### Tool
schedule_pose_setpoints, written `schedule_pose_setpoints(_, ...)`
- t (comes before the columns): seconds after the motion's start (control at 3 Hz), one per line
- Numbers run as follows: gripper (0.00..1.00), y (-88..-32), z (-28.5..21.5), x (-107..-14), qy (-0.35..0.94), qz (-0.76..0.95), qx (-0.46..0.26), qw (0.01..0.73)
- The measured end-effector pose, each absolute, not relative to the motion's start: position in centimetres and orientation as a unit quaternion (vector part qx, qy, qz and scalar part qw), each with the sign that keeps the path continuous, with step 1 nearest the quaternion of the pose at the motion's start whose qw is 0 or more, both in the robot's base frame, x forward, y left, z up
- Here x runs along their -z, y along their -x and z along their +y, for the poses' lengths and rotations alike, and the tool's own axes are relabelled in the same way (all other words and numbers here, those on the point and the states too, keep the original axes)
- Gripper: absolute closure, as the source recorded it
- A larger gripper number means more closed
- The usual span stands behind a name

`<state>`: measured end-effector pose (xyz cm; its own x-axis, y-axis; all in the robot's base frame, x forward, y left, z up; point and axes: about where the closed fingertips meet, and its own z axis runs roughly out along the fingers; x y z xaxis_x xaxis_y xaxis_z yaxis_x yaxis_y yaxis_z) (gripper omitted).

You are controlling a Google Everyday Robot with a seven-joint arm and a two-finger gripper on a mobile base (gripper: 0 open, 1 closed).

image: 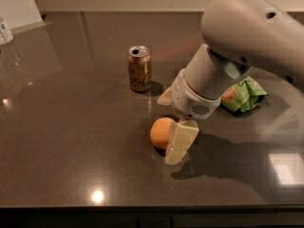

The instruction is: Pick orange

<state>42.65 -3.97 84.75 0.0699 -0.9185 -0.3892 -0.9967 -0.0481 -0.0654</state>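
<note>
The orange [160,132] is a small round fruit lying on the dark countertop [71,141], near the middle. My gripper [170,128] hangs from the big white arm [247,37] and has come down at the orange's right side. One cream finger [181,140] stands against the orange's right front and covers part of it. The other finger [166,97] shows behind the orange, under the wrist. The fingers are apart, so the gripper is open and holds nothing.
A gold-brown drink can [139,68] stands upright behind and left of the orange. A crumpled green bag [243,95] lies to the right, behind the arm. A white container [4,31] sits at the far left edge. The counter's front edge runs along the bottom.
</note>
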Motion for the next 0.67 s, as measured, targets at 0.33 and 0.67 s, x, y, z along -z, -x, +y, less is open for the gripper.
schedule_pose_setpoints(0.33, 0.39, -42.6, -3.9, -84.9, 0.713, 0.671, -0.129, 0.156)
schedule_pose_setpoints(0.67, 0.64, -42.8, -4.5, -85.9, 0.709, 0.674, -0.134, 0.159)
